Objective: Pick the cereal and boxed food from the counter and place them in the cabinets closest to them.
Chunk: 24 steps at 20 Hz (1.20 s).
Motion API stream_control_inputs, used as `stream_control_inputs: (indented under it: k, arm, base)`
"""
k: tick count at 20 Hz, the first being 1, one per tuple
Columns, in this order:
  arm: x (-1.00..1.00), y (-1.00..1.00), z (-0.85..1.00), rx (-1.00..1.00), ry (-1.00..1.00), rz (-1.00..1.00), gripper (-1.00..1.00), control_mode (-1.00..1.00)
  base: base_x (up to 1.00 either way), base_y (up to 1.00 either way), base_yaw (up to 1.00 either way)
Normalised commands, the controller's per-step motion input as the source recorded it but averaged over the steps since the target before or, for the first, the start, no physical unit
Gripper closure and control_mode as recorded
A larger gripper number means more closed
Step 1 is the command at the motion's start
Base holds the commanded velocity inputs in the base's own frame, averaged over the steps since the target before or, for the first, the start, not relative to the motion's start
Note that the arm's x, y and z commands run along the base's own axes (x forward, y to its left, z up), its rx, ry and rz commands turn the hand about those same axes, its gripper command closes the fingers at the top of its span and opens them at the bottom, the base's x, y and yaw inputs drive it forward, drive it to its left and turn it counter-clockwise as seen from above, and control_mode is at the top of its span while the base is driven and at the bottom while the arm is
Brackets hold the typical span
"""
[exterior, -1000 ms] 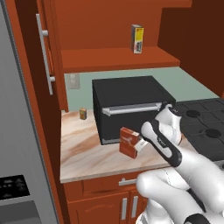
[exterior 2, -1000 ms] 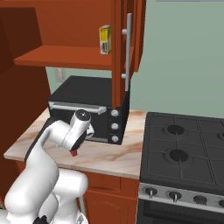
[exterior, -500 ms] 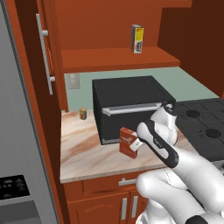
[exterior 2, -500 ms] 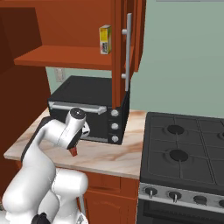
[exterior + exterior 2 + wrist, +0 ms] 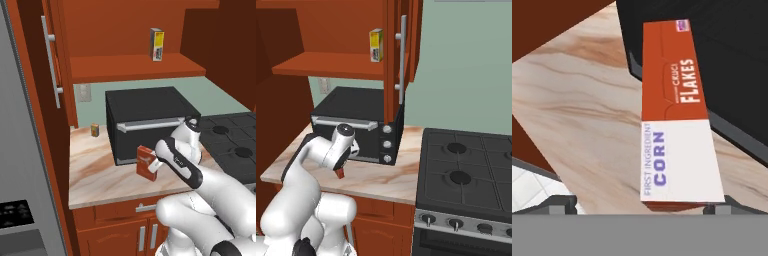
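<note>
The cereal (image 5: 679, 115) is an orange and white corn flakes box, standing on the marble counter (image 5: 100, 175) in front of the black oven (image 5: 145, 117). In the left base view the cereal (image 5: 144, 161) is upright, with my gripper (image 5: 156, 167) right beside it. In the hand view my gripper (image 5: 643, 209) is open, its fingertips (image 5: 558, 204) standing wide on either side of the box's near end. A red corner of the cereal (image 5: 340, 174) peeks out below my hand. The yellow boxed food (image 5: 157, 44) stands on the shelf of the open cabinets (image 5: 130, 67).
A small tan box (image 5: 94, 130) sits at the back of the counter. The cabinet door (image 5: 395, 55) with its silver handle hangs open above the oven. A grey fridge (image 5: 22, 165) walls the left; the stove (image 5: 466, 175) lies to the right.
My hand has come down and to the left, closer to the cereal box. The jaws have stayed open and the box has not moved.
</note>
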Motion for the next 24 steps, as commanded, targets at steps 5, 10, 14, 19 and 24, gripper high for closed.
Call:
stream_control_inputs:
  k: [5, 10, 14, 19, 24]
  arm:
    - [0.1, 0.0, -0.22, 0.0, 0.0, 0.0, -1.0, -1.0]
    - [0.1, 0.0, -0.23, 0.0, -0.02, 0.0, -1.0, -1.0]
    - [0.05, 0.08, -0.15, 0.0, -0.01, 0.0, 1.0, -1.0]
    - [0.01, 0.02, -0.01, 0.0, 0.0, 0.0, 1.0, -1.0]
    - [-0.06, 0.0, 0.07, 0.0, -0.03, 0.0, 1.0, -1.0]
  base:
    - [0.0, 0.0, 0.0]
    - [0.0, 0.0, 0.0]
    - [0.0, 0.0, 0.0]
    - [0.0, 0.0, 0.0]
    - [0.0, 0.0, 0.0]
